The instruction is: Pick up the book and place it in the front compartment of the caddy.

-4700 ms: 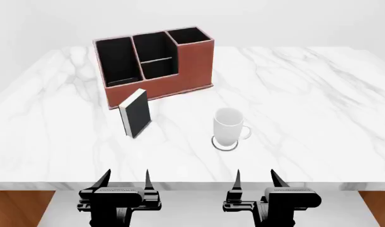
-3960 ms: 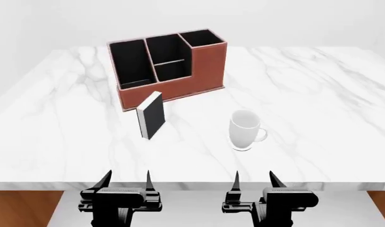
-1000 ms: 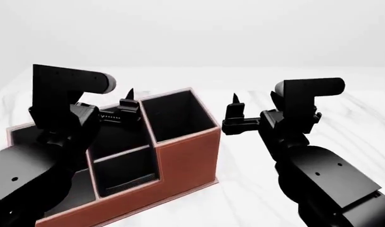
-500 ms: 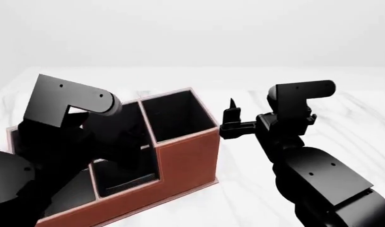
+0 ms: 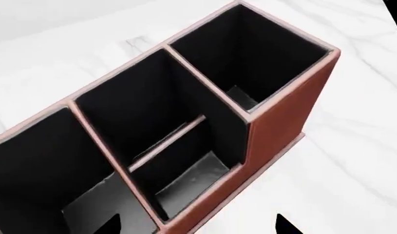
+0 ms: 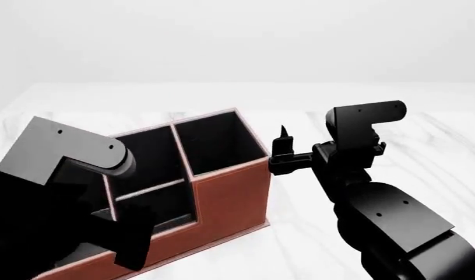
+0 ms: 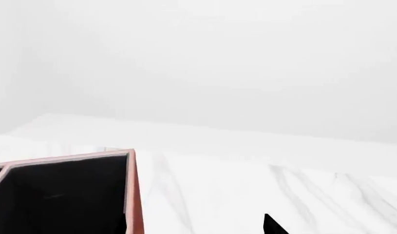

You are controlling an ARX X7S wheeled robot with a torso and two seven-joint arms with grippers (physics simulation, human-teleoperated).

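The reddish-brown caddy (image 6: 237, 195) with black lining fills the left wrist view (image 5: 276, 126) and shows in the right wrist view (image 7: 134, 195). The front compartment (image 5: 130, 114), the smaller cell in front of the low divider (image 5: 165, 141), shows in the head view (image 6: 148, 160). The book is out of view. My left gripper (image 5: 198, 228) is open and empty above the caddy's low-walled side. In the head view it is hidden under my left arm (image 6: 66, 192). My right gripper (image 6: 286, 143) hovers beside the tall end cell (image 6: 218, 143), open and empty; one fingertip (image 7: 271, 225) shows.
White marble table (image 6: 299, 245) runs around the caddy to the right and behind it. The long cell (image 5: 36, 165) lies at the caddy's far end from the tall cell. My right arm (image 6: 385, 216) fills the lower right of the head view.
My left arm has swung down and forward over the caddy's left part. The right gripper has shifted slightly left and lower. Since four seconds ago, the view closed in and the book left view.
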